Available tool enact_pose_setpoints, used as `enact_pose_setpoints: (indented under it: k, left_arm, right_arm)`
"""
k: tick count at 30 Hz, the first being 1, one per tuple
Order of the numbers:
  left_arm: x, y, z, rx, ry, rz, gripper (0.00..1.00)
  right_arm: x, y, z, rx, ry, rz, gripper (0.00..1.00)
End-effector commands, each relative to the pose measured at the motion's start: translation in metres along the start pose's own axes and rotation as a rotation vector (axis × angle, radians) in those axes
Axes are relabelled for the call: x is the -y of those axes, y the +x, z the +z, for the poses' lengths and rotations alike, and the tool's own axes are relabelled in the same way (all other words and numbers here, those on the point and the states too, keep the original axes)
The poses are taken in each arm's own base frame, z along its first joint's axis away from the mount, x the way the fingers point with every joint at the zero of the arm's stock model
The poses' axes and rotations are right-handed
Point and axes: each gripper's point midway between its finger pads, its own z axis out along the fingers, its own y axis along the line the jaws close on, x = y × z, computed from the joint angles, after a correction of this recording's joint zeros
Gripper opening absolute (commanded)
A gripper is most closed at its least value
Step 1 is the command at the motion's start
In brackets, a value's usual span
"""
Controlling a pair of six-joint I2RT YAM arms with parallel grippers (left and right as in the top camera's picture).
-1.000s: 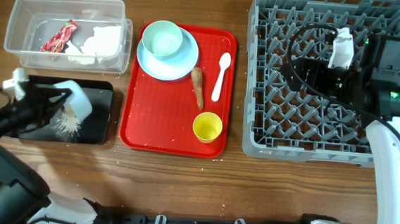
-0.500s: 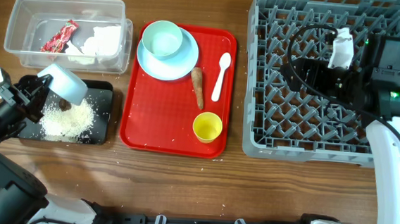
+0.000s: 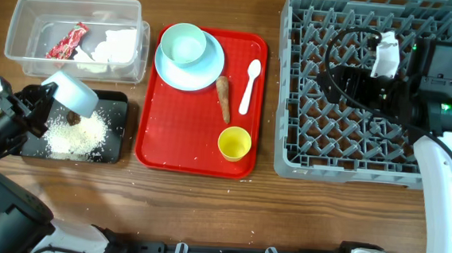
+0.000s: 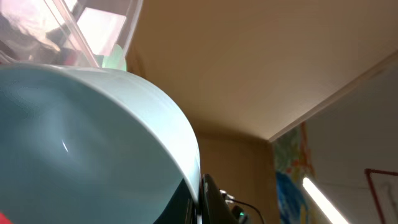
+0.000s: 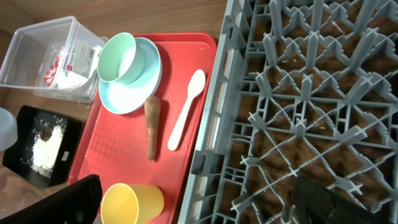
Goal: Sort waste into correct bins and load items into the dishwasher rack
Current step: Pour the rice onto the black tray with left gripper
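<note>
Noted left end effector (image 3: 46, 96) clamped on small pale round bowl (image 3: 73, 92), tilted over far edge of shallow black rectangular tub (image 3: 119, 115) on wooden worktop (image 3: 204, 205). Found white crumbs (image 3: 74, 137) heaped in tub, small dark lump (image 3: 73, 118) at heap's edge. Noted right end effector (image 5: 196, 183) spread wide above large grey pegged plastic crate (image 5: 298, 93).
</note>
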Motion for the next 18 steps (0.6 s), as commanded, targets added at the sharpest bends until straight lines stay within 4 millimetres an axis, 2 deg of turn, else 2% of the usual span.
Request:
enact_pose_setpoints:
  k: [1,6,9,18]
  left_arm:
    - [-0.023,-0.007,-0.003,0.03,-0.136,-0.042,0.04]
    - [-0.028,-0.009,-0.004,0.04,-0.166,-0.079,0.04]
    - [-0.041,-0.012,-0.007,0.057,-0.244,-0.072,0.04]
    - [-0.04,-0.014,-0.006,0.064,-0.236,-0.105,0.04]
  right_arm:
    - [0.001,0.001,0.002,-0.009,0.003,0.012,1.0]
    - [0.001,0.005,0.002,-0.023,0.004,0.02,1.0]
    - [0.001,0.005,0.002,-0.025,0.005,0.021,1.0]
    - [0.001,0.006,0.002,-0.028,0.006,0.02,1.0]
